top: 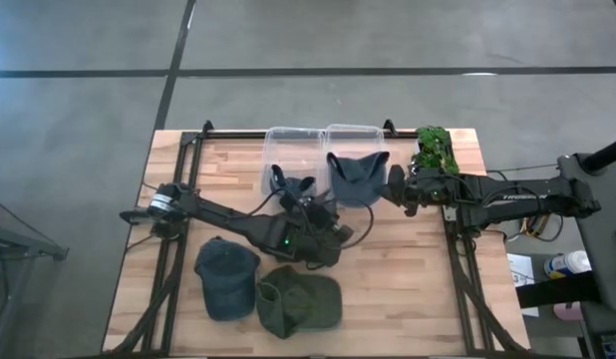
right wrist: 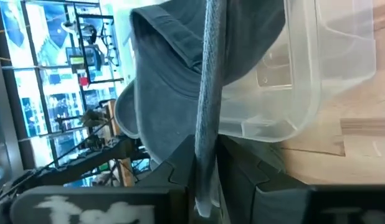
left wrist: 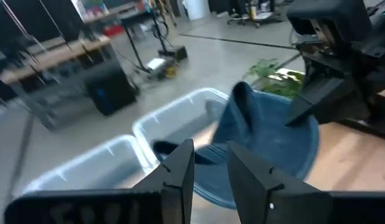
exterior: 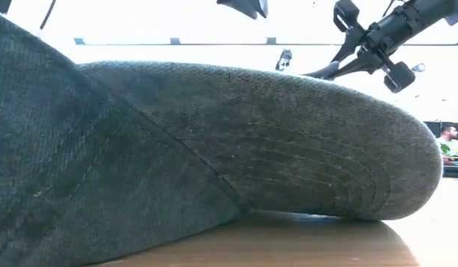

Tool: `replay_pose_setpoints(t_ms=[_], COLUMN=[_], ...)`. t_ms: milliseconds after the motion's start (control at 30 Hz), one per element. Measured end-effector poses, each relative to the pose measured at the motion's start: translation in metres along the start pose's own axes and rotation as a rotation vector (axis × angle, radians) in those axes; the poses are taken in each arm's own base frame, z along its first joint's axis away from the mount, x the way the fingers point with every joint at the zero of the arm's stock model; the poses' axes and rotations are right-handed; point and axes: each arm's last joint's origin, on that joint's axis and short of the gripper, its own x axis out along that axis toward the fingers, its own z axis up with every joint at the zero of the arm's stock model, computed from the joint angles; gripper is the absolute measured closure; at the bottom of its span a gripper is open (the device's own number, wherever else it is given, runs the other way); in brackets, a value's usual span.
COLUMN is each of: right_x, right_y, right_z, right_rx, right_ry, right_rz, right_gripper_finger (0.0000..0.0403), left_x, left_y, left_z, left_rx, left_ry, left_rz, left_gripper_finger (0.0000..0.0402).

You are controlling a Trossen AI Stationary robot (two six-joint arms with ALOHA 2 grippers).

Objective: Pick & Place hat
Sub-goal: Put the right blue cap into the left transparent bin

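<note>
A blue-grey hat (top: 356, 178) hangs at the near wall of the right clear bin (top: 353, 131), held by my right gripper (top: 396, 187), which is shut on it. It also shows in the left wrist view (left wrist: 267, 130) and the right wrist view (right wrist: 174, 81). My left gripper (top: 291, 187) hovers over the near part of the left clear bin (top: 280, 137), its fingers (left wrist: 180, 171) slightly open and holding nothing. A dark blue cap (top: 226, 274) and a green cap (top: 300, 299) lie flat on the table's near part. My right gripper pinches the blue-grey hat's right-hand edge (right wrist: 206, 134) between its two fingers, coming level from the table's right. The cloth runs edge-on between the fingers (right wrist: 180, 177). The hat hangs beside the gripper at the right bin's near wall; whether it touches the bin, I cannot tell.
A green plant (top: 438, 150) stands at the far right corner, behind the right arm. The green cap (exterior: 251, 133) fills the low view. Bare wood lies to the right of the caps and along the table's left side (top: 154, 299).
</note>
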Motion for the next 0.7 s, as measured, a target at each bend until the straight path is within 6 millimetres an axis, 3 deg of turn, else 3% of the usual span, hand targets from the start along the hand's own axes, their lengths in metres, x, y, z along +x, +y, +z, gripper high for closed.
replay_pose_setpoints(t_ms=[167,433,700], right_x=[0.002,0.004,0.005], right_y=[-0.002,-0.001,0.002], right_z=[0.005,0.009,0.007], right_rx=[-0.018,-0.06,-0.062], right_ry=[-0.026,0.027,0.077], right_rz=[-0.008,-0.005,0.041], right_gripper_finger=[0.0337,0.0334,0.0313], left_x=[-0.001,-0.01,-0.014], left_y=[0.002,0.016,0.024], left_z=[0.012,0.042,0.05], left_rx=[0.072,-0.009,-0.029], left_ry=[-0.018,-0.047,-0.052], left_rz=[0.014,0.002,-0.003], left_gripper_finger=[0.0313,0.0313,0.0313])
